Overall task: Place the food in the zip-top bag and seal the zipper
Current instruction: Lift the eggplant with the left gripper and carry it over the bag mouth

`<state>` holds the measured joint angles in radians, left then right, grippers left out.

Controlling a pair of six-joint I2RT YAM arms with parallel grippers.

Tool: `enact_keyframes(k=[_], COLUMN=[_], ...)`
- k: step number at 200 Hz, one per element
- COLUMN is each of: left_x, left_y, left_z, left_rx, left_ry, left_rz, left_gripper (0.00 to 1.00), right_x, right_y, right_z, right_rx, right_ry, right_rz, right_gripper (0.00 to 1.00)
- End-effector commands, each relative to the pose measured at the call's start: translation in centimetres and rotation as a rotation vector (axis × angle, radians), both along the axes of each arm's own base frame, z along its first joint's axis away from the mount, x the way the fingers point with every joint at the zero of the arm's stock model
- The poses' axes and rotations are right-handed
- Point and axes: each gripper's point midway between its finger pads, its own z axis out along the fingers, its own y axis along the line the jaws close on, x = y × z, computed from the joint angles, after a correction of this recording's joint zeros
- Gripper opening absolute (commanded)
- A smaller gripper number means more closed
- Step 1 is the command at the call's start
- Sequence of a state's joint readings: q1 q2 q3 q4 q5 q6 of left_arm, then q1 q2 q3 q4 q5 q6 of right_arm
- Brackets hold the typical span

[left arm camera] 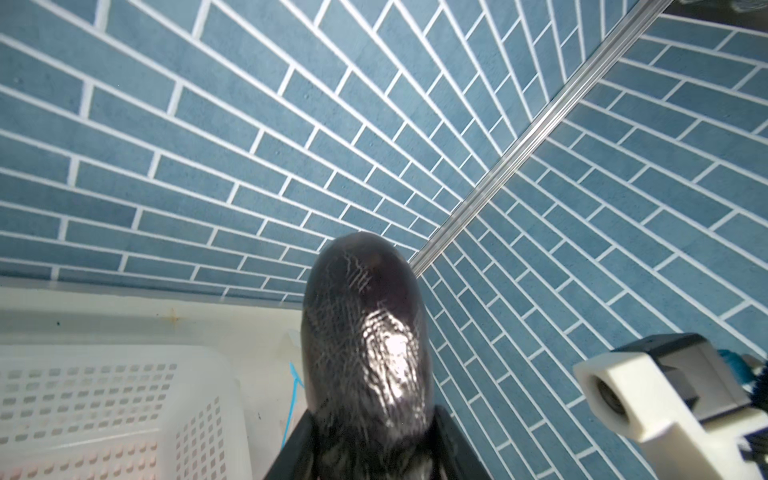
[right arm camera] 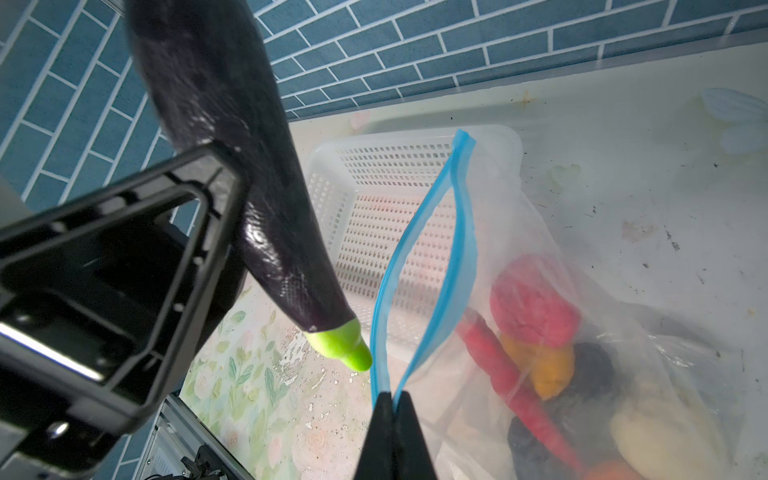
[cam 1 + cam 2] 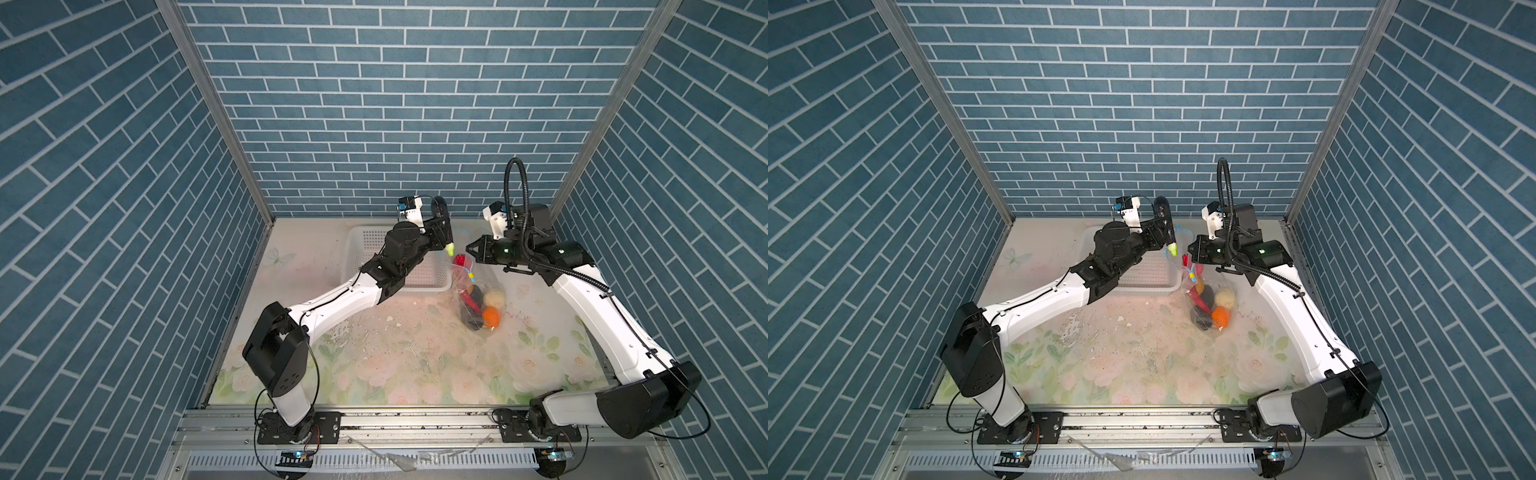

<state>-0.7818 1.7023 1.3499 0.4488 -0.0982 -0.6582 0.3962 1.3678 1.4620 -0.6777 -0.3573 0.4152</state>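
My left gripper is shut on a long dark purple eggplant, held steeply tilted with its green stem pointing down, close to the bag's mouth. My right gripper is shut on the end of the light-blue zipper and holds the zip-top bag up. The two blue strips stand apart, so the mouth is open. Inside the bag lie several pieces of food: an orange one, a cream one, a red chilli, a pink one and black lumps.
A white perforated basket stands on the floral table, behind the left arm and beside the bag. The blue brick back wall is close behind both grippers. The right wrist camera mount shows in the left wrist view.
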Motion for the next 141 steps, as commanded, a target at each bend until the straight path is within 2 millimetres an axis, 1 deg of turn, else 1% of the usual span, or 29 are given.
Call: enact_keyframes(k=[1,8,25,49,64,80,116,141], left_x=[-0.8,-0.9,-1.3,-2.0,-2.3,-2.6,-3.6,-4.2], left_y=[-0.7,-0.9,-1.7,-2.5,-3.0,-3.2,-3.7,-4.0], left_z=[0.7,0.3,0.0,-0.8,-1.5,-2.2,-2.9,-4.1], left_rx=[-0.016,-0.021,-0.035,-0.018,-0.007,-0.001,0.027,0.066], left_ry=[-0.107,-0.113,-0.137,-0.154,-0.147,-0.136,-0.127,-0.12], left_rz=[0.03,0.026,0.012,-0.003,-0.021,-0.036,-0.064,-0.083], left_gripper=[0.18,0.18,0.18,0.18,0.18,0.18,0.2,0.21], right_x=[-0.4,-0.4,-0.5,-0.6,-0.7,-0.8,-0.8,-0.9], right_y=[0.1,0.2,0.2,0.0,-0.2,-0.2,-0.3,-0.3], right_z=[1.6,1.7,2.0,2.5,2.4,2.4,2.6,2.8], right_rx=[0.044,0.046,0.049,0.048,0.043,0.04,0.045,0.05], right_ry=[-0.035,-0.037,-0.044,-0.057,-0.06,-0.065,-0.074,-0.085], right_rz=[0.0,0.002,0.002,-0.001,-0.006,-0.006,-0.005,-0.004], right_gripper=[0.0,0.0,0.0,0.0,0.0,0.0,0.0,0.0])
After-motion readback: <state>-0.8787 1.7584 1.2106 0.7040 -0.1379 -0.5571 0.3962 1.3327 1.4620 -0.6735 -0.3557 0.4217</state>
